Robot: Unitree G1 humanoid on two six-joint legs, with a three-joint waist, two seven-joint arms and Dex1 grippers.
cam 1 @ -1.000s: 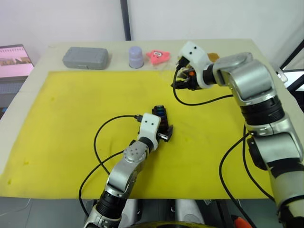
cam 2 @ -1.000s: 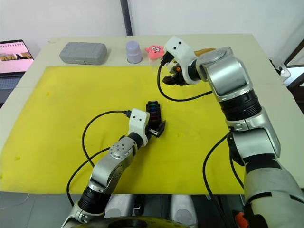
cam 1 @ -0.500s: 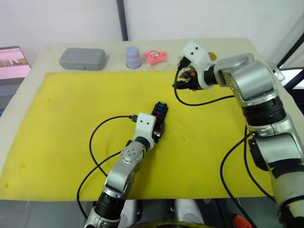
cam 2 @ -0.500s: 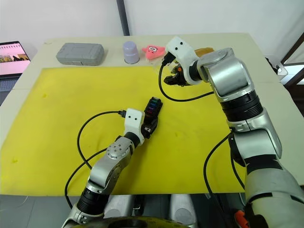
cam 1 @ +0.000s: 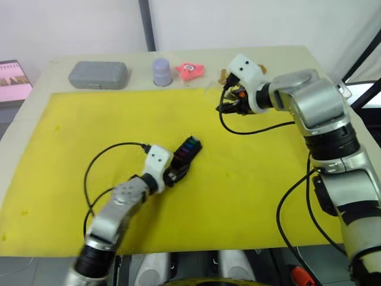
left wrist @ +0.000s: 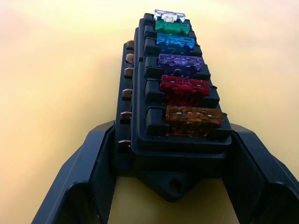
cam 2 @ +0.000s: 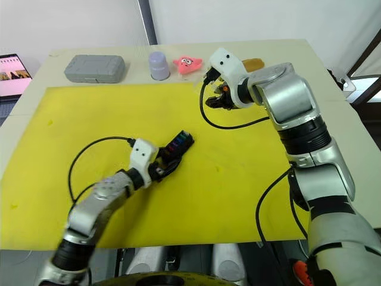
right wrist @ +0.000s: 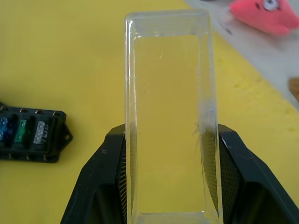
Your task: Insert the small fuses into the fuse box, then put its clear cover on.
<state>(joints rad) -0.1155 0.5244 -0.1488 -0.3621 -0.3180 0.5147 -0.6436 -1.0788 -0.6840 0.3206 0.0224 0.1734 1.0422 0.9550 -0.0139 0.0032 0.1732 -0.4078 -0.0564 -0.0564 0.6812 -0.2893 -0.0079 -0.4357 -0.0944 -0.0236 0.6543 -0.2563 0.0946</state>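
Left wrist view shows the fuse box point(left wrist: 175, 107) on the yellow mat point(cam 1: 89, 125), six small fuses point(left wrist: 180, 74) seated in its slots, the left tool point(left wrist: 173, 186) clamped on its near end. Farther back, the right tool point(right wrist: 170, 186) grips the clear cover point(right wrist: 168, 112) above the mat.

Silver jointed arms, white wrist housings (black cables looping), black pincers.
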